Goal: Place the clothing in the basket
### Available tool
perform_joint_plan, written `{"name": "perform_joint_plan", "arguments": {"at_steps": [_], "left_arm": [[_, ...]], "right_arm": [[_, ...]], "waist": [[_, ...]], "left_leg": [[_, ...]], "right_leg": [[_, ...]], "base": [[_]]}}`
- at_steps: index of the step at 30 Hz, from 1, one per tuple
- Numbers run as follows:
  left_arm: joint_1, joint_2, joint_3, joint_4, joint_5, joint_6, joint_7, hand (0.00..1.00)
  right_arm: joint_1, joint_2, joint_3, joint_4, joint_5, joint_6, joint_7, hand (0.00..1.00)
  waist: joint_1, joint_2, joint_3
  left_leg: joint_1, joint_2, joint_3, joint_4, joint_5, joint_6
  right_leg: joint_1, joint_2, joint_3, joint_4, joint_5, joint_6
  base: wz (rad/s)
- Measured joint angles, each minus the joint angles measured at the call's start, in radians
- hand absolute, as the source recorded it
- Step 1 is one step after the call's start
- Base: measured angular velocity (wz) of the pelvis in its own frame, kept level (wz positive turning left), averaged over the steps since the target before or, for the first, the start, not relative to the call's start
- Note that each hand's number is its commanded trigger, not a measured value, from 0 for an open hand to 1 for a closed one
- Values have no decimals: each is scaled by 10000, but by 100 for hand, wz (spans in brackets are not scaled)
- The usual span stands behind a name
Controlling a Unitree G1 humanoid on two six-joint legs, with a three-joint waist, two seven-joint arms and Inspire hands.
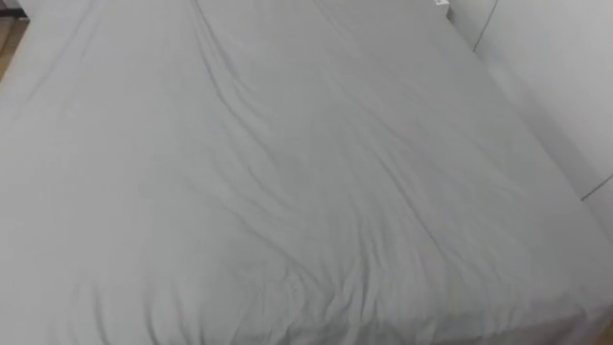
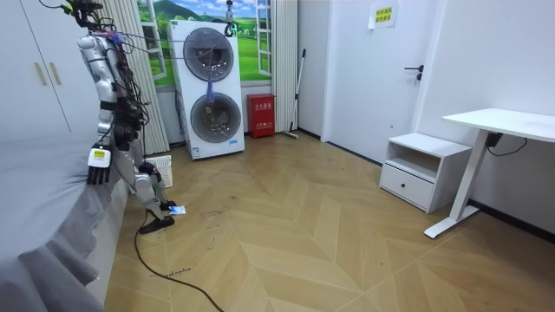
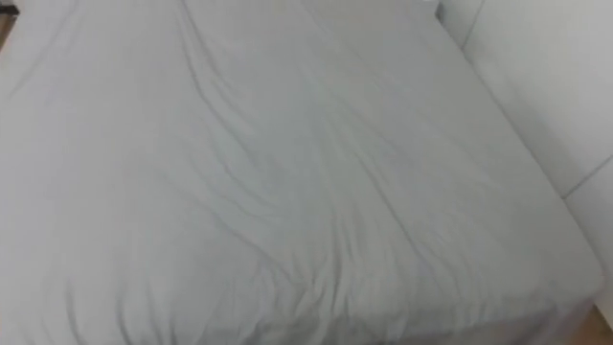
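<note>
- Looking down through the eye views, I have the bed (image 1: pixel 287 182) across the frame: a grey sheet, creased, with a white wall (image 1: pixel 565 86) at the upper right.
- I can make out no clothes on the sheet and a white basket on the floor behind my robot's legs, so I cannot tell where the task's clothes are.
- At the upper left of the room view, my robot stands against the bed's edge, facing it.
- One hand (image 2: pixel 98 166) hangs low at the bed's edge with fingers straight down, holding nothing; by the body I take it for the left hand.
- This scene fits clothes lying somewhere out of frame, or clothes cleared into the basket; I cannot judge which.
- A stacked washer and dryer (image 2: pixel 211 91) stands at the upper middle.
</note>
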Motion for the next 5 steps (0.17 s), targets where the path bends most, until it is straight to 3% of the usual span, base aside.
{"name": "perform_joint_plan", "arguments": {"at_steps": [5], "left_arm": [[174, -36, 589, 11, 96, -3, -23, 0]], "right_arm": [[-188, 52, 1, 23, -209, 51, 90, 0]], "waist": [[138, 23, -85]], "left_leg": [[265, -33, -10, 8, -6, -8]], "right_leg": [[272, 4, -33, -25, 0, -6]], "base": [[0]]}}
